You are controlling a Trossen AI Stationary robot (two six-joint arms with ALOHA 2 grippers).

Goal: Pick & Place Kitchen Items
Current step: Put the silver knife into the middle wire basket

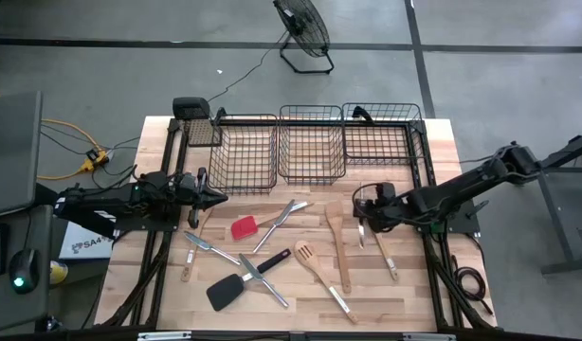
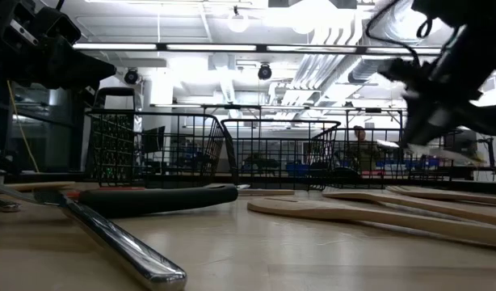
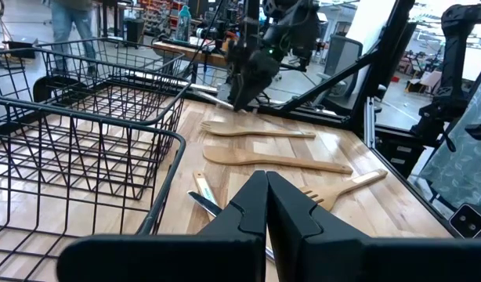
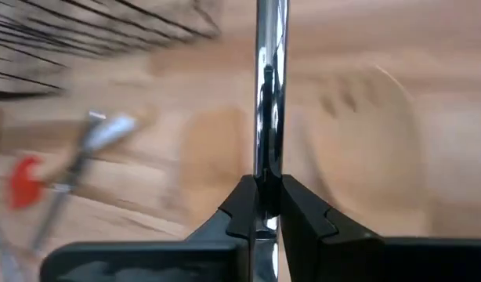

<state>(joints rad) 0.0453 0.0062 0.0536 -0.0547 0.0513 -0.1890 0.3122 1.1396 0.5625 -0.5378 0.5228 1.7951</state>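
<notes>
Wooden table (image 1: 433, 152), baskets (image 1: 310, 142) behind. Right gripper (image 4: 265, 205) pinches a slim, stiff, slippery metal utensil (image 4: 269, 94), seemingly near its middle, just above the boards. Left gripper (image 3: 266, 205) hovers closed, empty.

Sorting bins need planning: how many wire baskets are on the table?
3, in a row along the table's far edge: left basket, middle basket, right basket.

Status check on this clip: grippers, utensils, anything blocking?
Right gripper shut on silver utensil, above table. Left gripper shut, empty, beside left basket. Baskets empty except for a black item in the right one; other utensils on the table. Nothing blocking.
</notes>
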